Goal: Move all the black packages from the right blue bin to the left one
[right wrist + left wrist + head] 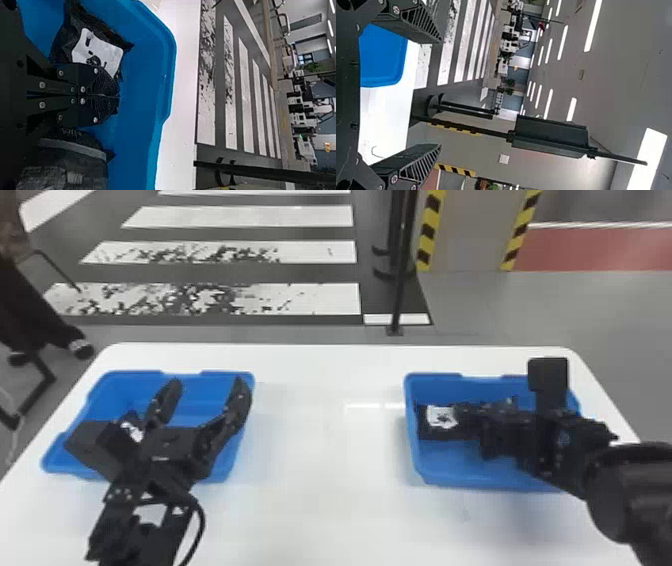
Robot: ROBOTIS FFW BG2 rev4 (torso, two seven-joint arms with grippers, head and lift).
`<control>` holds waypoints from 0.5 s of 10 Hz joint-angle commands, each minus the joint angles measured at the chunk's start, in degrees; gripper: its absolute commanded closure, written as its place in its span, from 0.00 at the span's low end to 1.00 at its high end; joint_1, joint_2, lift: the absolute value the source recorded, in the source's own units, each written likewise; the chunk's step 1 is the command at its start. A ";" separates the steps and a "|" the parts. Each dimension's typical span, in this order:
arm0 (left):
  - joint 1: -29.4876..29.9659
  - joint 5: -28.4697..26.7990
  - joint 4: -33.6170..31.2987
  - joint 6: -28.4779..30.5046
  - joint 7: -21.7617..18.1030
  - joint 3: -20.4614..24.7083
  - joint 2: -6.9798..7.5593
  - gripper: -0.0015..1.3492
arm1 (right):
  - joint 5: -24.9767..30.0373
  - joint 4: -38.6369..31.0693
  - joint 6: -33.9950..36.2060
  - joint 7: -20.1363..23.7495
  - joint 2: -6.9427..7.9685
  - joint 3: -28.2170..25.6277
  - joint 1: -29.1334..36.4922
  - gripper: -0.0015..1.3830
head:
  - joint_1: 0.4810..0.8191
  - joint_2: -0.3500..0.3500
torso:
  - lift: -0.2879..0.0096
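You have the white surface (320, 500) beneath both grippers. The right bin (492, 479) lies below the right jaws, the left bin (205, 376) below the left. Your left gripper (207, 384) has its jaws wide; your right gripper (462, 416) has them together, though you cannot tell whether they pinch anything. Two black packages, one plain (63, 170), one labelled (99, 51), flank the right jaws.

- Black two-fingered left tool (207, 380): wedge-shaped, ribbed fingers (421, 21), silver screws (396, 9)
- Thin black cable (201, 522) looping behind it
- Black right tool (462, 416), silver-screwed
- Behind that: boxy black housing (548, 375), thick rounded black arm section (612, 490)
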 commanded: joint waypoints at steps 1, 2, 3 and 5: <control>0.08 2.35 0.00 -1.93 -0.01 -0.68 0.01 0.11 | -0.24 -6.20 -0.04 0.00 0.09 -4.03 4.10 0.90 | 0.63 0.52 | 0.40; 0.08 4.07 0.00 -3.05 -0.01 -1.25 0.09 0.11 | -1.15 -11.54 0.24 0.00 0.18 -7.00 7.19 0.90 | 0.63 0.49 | 0.40; 0.08 5.32 0.00 -4.18 -0.01 -1.59 0.18 0.11 | -2.29 -15.90 0.24 0.17 0.18 -9.17 9.58 0.90 | 0.63 0.47 | 0.40; 0.08 8.86 0.00 -5.16 -0.01 -2.85 0.45 0.11 | -8.12 -17.31 -0.74 1.93 0.18 -11.57 9.86 0.90 | 0.63 0.45 | 0.40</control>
